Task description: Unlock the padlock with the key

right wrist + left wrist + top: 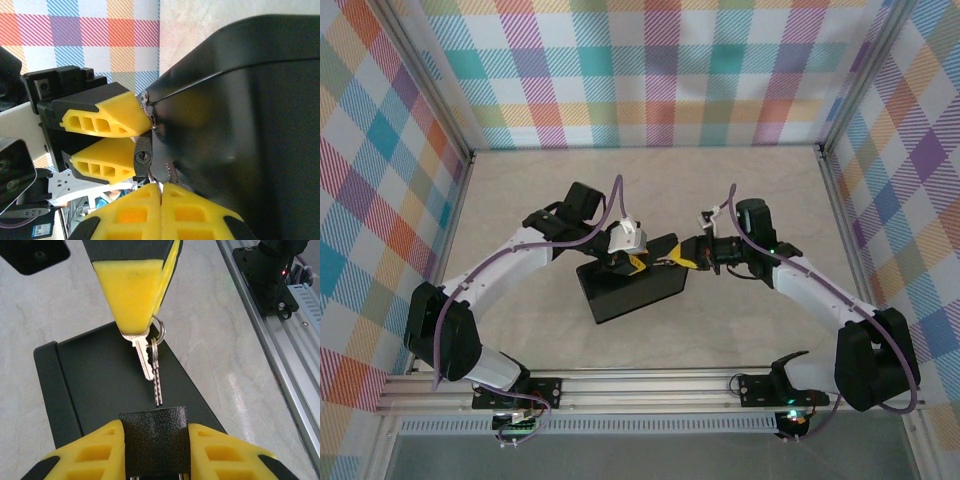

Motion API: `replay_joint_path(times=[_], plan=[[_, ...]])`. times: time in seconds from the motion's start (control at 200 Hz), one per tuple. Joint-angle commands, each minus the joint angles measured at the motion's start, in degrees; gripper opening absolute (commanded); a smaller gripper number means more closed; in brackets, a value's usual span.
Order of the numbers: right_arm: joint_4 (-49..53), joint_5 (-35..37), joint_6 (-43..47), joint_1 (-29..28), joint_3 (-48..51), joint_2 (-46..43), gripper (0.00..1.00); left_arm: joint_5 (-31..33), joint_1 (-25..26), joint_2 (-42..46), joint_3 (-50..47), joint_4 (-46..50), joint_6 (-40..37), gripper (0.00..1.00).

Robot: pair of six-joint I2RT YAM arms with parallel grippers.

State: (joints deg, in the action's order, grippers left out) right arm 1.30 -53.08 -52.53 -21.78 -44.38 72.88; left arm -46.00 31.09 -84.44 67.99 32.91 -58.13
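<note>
Padlock [155, 437] partly cut off; key [143, 358] head hidden.

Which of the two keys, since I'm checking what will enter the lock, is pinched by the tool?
The broader, paler key: its head sits between the right tool's fingertips. The narrower key beside it merely hangs from the ring.

The padlock [155, 437] is a small, dark, speckled metal block, gripped by its sides between the fingers of the left pincer [155, 442]. Seen from the right wrist, its round keyhole [143, 157] faces outward. The key [145, 362] is thin and silvery, pinched by its head in the closed tips of the right pincer [144, 320], blade pointing toward the padlock. A second key [157, 382] dangles beside it from a small ring [159, 330], its tip just short of the padlock's body.
</note>
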Motion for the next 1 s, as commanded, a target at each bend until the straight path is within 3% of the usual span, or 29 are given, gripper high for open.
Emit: replay_joint_path(times=[0.0,1.0], plan=[[-2.2,-2.2,-1.2,-0.6,1.0,-1.3,0.04,-2.3,0.3,-0.5,0.6,1.9,-1.0,0.17],[-3.1,-0.8,-0.6,-3.3,-3.8,3.6,0.03,-2.2,0.4,0.0,-0.1,-0.5,0.0,0.16]])
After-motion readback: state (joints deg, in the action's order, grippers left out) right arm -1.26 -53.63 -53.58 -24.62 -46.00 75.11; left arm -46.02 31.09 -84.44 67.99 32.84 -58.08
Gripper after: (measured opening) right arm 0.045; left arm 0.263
